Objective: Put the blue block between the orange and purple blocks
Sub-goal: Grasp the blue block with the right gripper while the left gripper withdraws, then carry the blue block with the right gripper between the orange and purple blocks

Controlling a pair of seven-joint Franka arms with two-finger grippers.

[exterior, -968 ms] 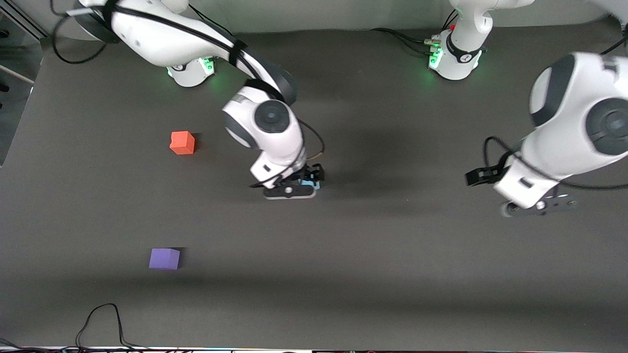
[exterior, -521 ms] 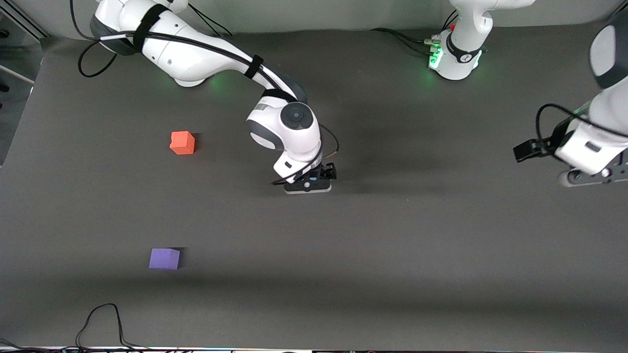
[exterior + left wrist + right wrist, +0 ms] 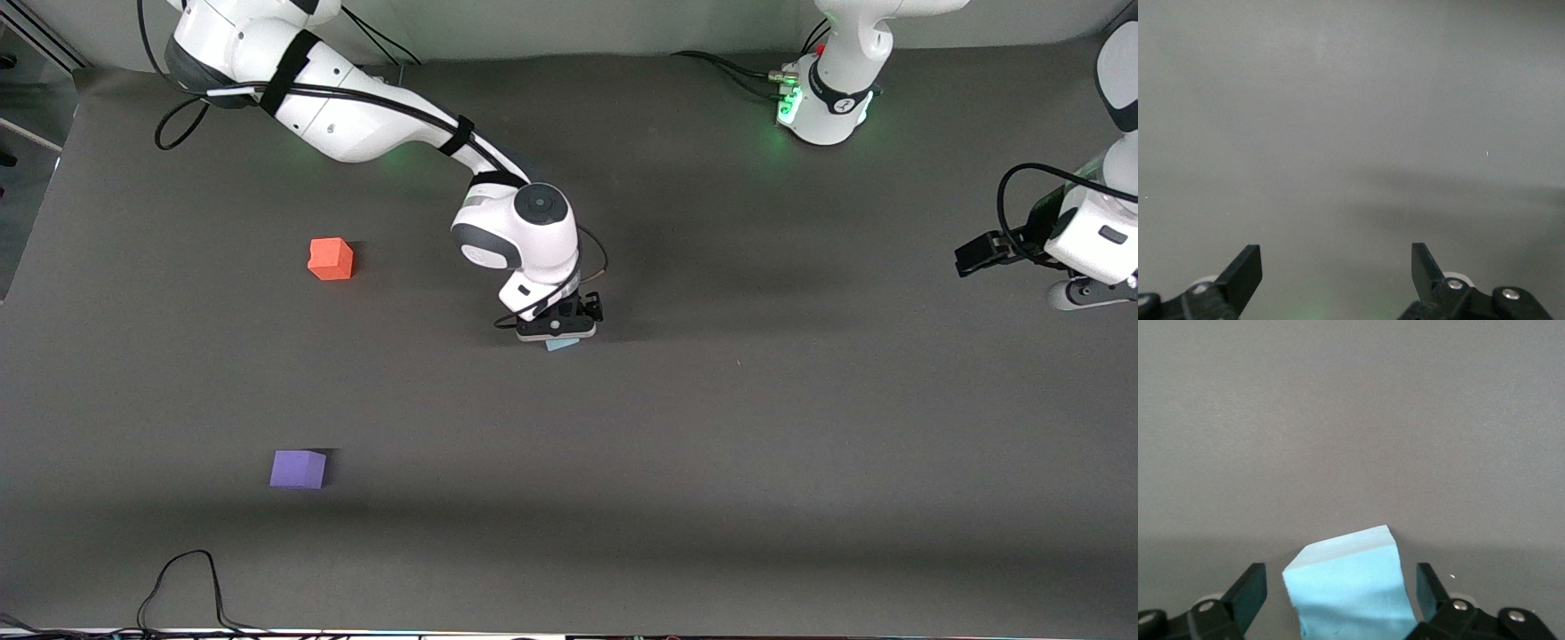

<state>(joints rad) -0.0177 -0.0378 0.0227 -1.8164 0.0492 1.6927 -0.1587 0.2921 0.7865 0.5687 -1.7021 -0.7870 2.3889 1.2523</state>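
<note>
The light blue block [image 3: 562, 344] sits on the mat near the table's middle. My right gripper [image 3: 558, 332] is down over it, hiding most of it. In the right wrist view the blue block [image 3: 1351, 587] lies between the open fingers [image 3: 1245, 592] with a gap on each side. The orange block [image 3: 331, 259] and the purple block [image 3: 298, 468] lie toward the right arm's end of the table, the purple one nearer the front camera. My left gripper [image 3: 1092, 292] hangs open and empty over the left arm's end of the table; its wrist view [image 3: 1337, 267] shows only bare mat.
Dark grey mat [image 3: 711, 444] covers the table. A black cable [image 3: 187, 582] loops at the mat's edge nearest the front camera. The arm bases [image 3: 822, 102] stand along the edge farthest from it.
My right gripper has moved slightly toward the left arm's end and lowered over the blue block. My left arm has drawn back toward its own end of the table.
</note>
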